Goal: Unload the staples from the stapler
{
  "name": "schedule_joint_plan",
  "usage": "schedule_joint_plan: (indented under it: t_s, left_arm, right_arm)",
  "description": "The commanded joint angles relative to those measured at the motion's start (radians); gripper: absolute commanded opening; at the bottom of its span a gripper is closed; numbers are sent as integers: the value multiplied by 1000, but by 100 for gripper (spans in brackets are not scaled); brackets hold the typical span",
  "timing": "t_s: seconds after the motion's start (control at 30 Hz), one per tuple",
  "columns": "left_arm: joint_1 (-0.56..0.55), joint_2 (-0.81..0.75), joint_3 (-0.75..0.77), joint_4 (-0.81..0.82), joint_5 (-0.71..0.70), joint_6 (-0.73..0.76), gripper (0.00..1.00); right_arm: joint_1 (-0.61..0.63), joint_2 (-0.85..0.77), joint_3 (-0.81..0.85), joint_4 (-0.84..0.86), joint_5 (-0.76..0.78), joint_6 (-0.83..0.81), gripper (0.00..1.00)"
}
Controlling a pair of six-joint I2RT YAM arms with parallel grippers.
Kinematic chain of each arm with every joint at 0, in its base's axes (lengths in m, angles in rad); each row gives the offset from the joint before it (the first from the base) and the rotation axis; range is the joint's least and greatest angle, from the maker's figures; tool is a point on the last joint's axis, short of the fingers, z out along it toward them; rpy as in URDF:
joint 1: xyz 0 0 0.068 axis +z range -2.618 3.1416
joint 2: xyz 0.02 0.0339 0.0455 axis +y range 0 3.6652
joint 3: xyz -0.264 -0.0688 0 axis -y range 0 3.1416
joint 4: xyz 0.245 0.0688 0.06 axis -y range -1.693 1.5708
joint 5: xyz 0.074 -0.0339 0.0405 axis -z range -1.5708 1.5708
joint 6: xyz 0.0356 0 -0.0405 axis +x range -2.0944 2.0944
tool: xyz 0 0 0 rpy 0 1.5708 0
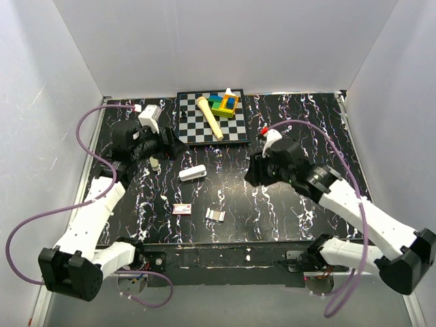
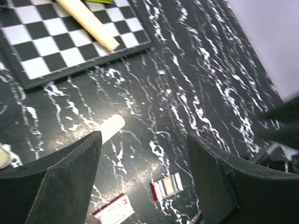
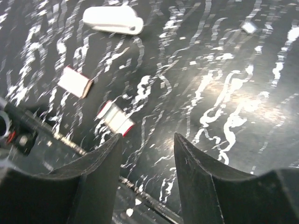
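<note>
The white stapler (image 1: pixel 193 173) lies flat at mid-frame in the top view, its long axis running left to right and tipped slightly up at the right. It sits between the arms, nearer the left gripper (image 1: pixel 174 147) than the right gripper (image 1: pixel 251 170), and both sets of jaws stand apart, empty. The staples (image 1: pixel 216 214) lie at lower centre, though whether more remain inside I can't tell.

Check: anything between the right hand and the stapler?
Nothing visible. Only bare tabletop lies between the open right hand and the white stapler. The staples and the small red-and-white box lie off that line, nearer the table's front edge.
</note>
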Motion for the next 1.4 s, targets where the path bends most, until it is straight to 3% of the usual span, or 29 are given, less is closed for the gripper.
schedule_joint_plan:
  t_s: [0.0,0.27,0.57,0.7,1.37]
  left_arm:
    - [-14,-86,-64,16,172,-17,72]
    - [-30,-168,-170,42,199,-20,74]
    - [-41,-235,-234,67,221,-12,73]
    - [-41,-263,-254,91,259,-35,74]
    - [-40,-274,-260,91,253,-46,75]
  right_arm:
    - [-121,134,97,-46,73,34,56]
    - [-230,535,371,-90,203,-17,56]
    - [-294,903,663,-139,168,-57,43]
    - [-311,992,711,-127,151,-52,36]
    - [-313,1159,772,-127,133,-35,36]
